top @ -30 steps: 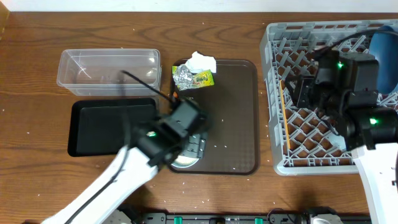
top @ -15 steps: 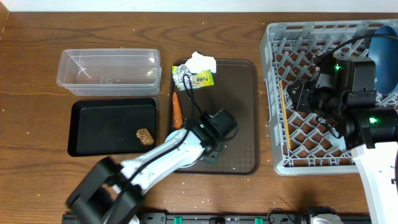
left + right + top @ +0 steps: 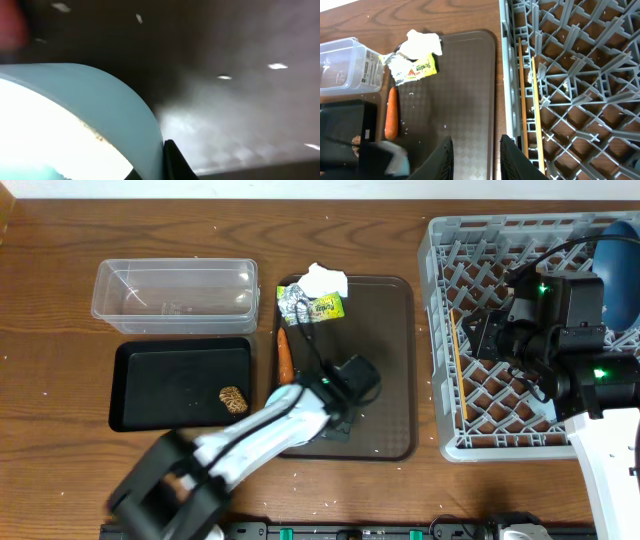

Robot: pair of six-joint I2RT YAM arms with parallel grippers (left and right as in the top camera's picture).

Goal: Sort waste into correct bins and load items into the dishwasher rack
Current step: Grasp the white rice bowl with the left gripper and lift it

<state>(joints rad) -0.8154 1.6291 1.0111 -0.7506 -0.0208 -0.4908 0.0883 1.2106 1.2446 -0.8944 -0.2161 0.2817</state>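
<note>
My left gripper (image 3: 340,408) is low over the brown serving tray (image 3: 385,350), shut on the rim of the small light-blue bowl (image 3: 115,110); one dark finger (image 3: 172,160) presses on the bowl's outer wall. The arm hides most of the bowl from above. A carrot (image 3: 284,356) lies on the tray's left edge, with the tissue (image 3: 322,278), foil (image 3: 293,302) and yellow-green wrapper (image 3: 326,307) at its far end. A brown food lump (image 3: 233,399) rests in the black tray (image 3: 150,380). My right gripper (image 3: 477,160) hangs open and empty by the dishwasher rack's (image 3: 450,330) left edge.
The clear tub (image 3: 175,292) stands behind the black tray. Chopsticks (image 3: 459,370) lie along the rack's left side and a dark-blue plate (image 3: 620,270) stands at its far right. Rice grains are scattered over the brown tray and the table.
My left arm came down over the brown tray and its jaws closed on the bowl's rim. The brown lump now shows in the black tray. The right arm barely moved.
</note>
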